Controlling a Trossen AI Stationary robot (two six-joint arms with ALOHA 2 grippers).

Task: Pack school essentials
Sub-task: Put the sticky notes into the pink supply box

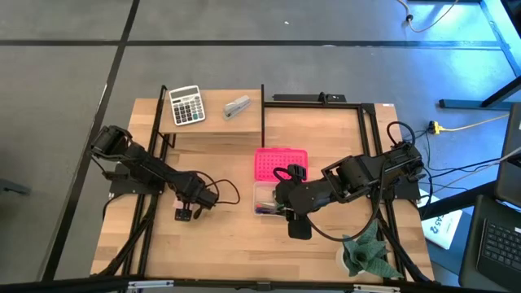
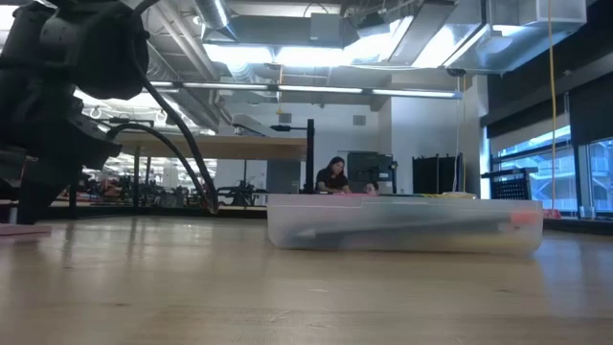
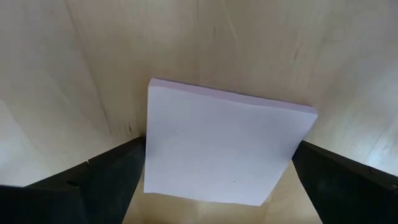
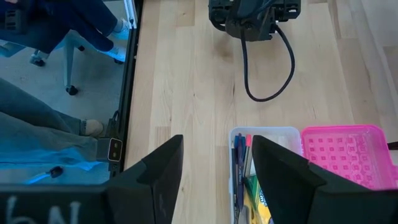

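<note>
While the left claw [image 1: 186, 214], at lower left of the high view, stood fully spread astride the note pad [image 3: 224, 146] lying flat on the surface [image 1: 236, 244], empty, closing squarely on the pad's opposite edges looked soundest; right claw [image 4: 214, 171] hovered half-open, empty, by the clear box [image 4: 264, 134].

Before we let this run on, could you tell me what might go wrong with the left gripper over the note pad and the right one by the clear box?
1. The left gripper is open over the flat note pad; the pad lies flush on the table, so the fingers may scrape wood or slide off it.
2. The right gripper hovers beside the clear box; a misplaced descent could shove the box.
3. The pink lid touching the box might shift too.
</note>
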